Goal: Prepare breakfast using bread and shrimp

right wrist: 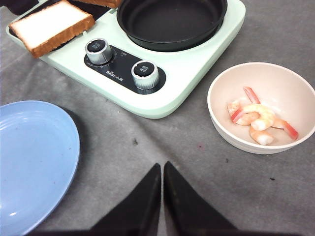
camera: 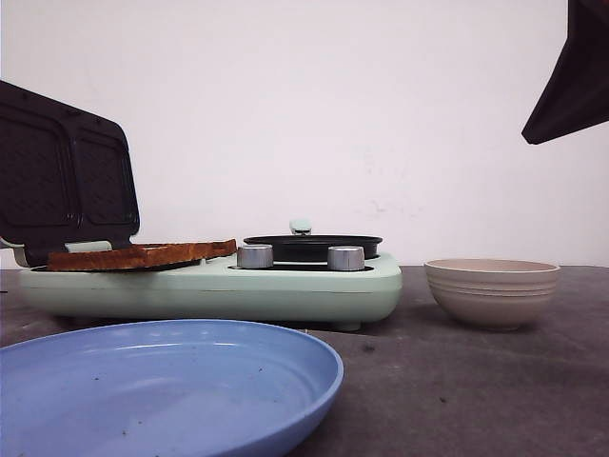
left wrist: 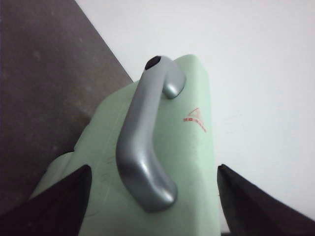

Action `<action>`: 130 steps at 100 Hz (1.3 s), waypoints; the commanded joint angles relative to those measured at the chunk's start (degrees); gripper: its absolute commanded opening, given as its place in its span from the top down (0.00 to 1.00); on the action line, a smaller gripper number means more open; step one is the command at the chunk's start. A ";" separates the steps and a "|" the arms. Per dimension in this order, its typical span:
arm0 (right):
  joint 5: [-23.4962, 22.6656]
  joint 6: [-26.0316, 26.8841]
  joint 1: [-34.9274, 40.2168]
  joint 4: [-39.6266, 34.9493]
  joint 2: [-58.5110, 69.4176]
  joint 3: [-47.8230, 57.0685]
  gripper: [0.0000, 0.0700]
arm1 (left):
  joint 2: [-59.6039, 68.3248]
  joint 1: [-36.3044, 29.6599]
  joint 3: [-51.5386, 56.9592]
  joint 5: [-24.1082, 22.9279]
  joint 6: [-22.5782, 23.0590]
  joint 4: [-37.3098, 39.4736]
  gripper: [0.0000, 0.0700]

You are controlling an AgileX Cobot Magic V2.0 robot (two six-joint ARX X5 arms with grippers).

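Front view: grey table [camera: 457,381], white wall [camera: 333,105]; right gripper [right wrist: 162,172] closed, empty; left gripper [left wrist: 152,187] spread wide.

The bread [right wrist: 51,25] (white crumb, golden-brown crust) lies flat on the open sandwich plate of the mint-green cooker [right wrist: 197,59]. The shrimp [right wrist: 260,120], pale with orange-red tails, lie curled together in the beige bowl [right wrist: 219,115].

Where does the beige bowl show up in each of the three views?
Front view: the beige bowl stands on the table at the right, beside the green cooker; its contents are hidden by the rim.
Left wrist view: not in it; only the cooker's lid and grey handle show.
Right wrist view: at the right edge, holding the shrimp.
Shared landmark: the two silver knobs on the cooker.
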 commanded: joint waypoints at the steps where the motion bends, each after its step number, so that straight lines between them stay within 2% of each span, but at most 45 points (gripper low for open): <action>1: 0.04 1.05 0.50 0.77 0.37 0.15 1.00 | 1.11 -0.22 0.85 0.55 -1.36 1.64 0.38; 45: 0.04 1.66 0.50 1.05 0.37 0.15 1.00 | 3.13 -1.73 0.85 -2.62 -2.67 4.48 0.39; 67: 0.04 1.88 0.50 1.38 0.39 0.15 1.00 | 5.01 -2.38 0.85 -2.56 -3.34 4.83 0.47; 75: 0.04 1.88 0.50 1.38 0.39 0.15 1.00 | 5.73 -2.75 0.85 -2.54 -3.76 5.79 0.54; 84: 0.04 1.88 0.50 1.38 0.39 0.15 1.00 | 5.99 -3.19 0.85 -2.58 -4.09 6.86 0.68; 95: 0.07 1.90 0.50 1.38 0.39 0.15 1.00 | 5.99 -3.43 0.85 -2.80 -4.11 7.98 0.78; 107: 0.07 1.90 0.50 1.38 0.39 0.15 1.00 | 5.99 -3.58 0.85 -2.95 -4.09 8.09 0.99; 130: 0.07 2.08 0.50 1.38 0.39 0.15 1.00 | 5.99 -3.65 0.85 -2.97 -3.89 8.07 0.99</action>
